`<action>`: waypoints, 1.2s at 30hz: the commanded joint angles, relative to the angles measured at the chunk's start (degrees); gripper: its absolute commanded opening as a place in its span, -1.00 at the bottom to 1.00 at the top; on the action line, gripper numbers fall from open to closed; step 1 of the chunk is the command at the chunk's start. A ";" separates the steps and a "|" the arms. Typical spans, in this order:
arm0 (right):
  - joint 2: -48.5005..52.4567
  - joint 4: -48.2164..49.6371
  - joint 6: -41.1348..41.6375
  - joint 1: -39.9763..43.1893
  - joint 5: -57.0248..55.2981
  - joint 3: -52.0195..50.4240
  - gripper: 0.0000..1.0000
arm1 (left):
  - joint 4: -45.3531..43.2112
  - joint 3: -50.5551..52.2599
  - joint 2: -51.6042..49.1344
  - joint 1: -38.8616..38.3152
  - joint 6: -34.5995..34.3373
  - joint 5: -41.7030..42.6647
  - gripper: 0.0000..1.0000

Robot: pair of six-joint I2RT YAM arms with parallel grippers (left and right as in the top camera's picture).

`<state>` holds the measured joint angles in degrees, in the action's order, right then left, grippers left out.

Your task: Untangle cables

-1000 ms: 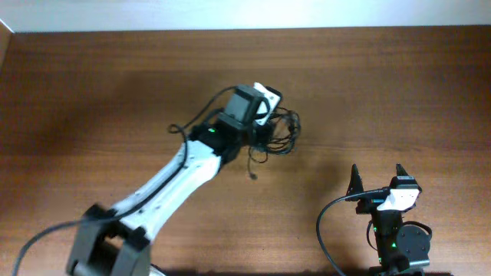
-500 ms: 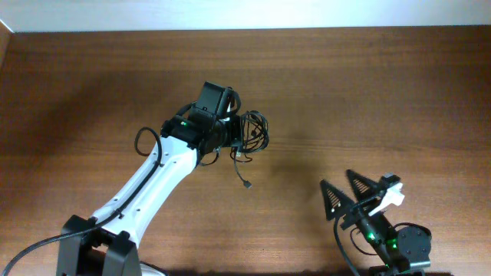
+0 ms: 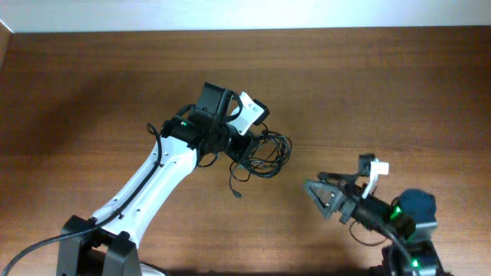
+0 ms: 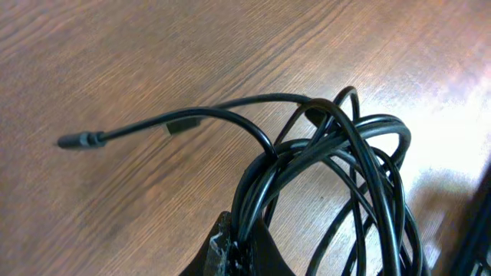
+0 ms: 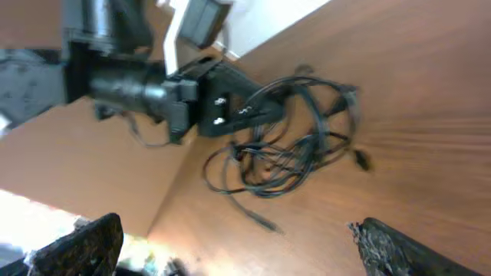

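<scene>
The cables [image 3: 265, 153] are a bunch of thin black looped cords, held just above the wooden table near its middle. One plug end [image 3: 238, 195] hangs down to the lower left. My left gripper [image 3: 244, 146] is shut on the bunch. In the left wrist view the loops [image 4: 337, 176] rise out of the jaws [image 4: 244, 257] and a plug end [image 4: 79, 141] sticks out to the left. My right gripper [image 3: 324, 192] is open and empty, to the right of the bunch and pointing at it. The right wrist view shows the bunch [image 5: 295, 146] ahead between the open fingers [image 5: 238, 245].
The brown wooden table [image 3: 383, 92] fills the overhead view, with a pale wall strip [image 3: 230, 14] along the far edge. My left arm [image 3: 153, 192] runs diagonally from the lower left. The right arm base [image 3: 410, 222] sits at the lower right.
My left gripper has moved the cable bunch slightly left and lower, and the loops hang more spread. My right gripper has swung from upright to pointing left towards the bunch.
</scene>
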<state>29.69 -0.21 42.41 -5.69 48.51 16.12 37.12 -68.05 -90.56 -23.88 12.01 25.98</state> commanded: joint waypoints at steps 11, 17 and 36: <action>32.98 21.40 23.04 -2.91 7.02 0.94 0.05 | -1.05 -0.31 1.40 -3.98 2.67 2.49 -1.00; 33.75 22.82 24.39 -7.56 -2.47 0.94 -0.92 | -1.57 -0.31 1.40 -6.58 2.67 6.78 -1.00; 33.75 22.18 -3.19 -7.85 10.60 0.94 -0.74 | -7.72 -0.31 1.42 19.76 -22.80 -3.52 -1.00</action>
<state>63.44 21.50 40.25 -13.23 61.36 17.41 29.52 -67.31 -90.43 -4.32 -15.90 16.08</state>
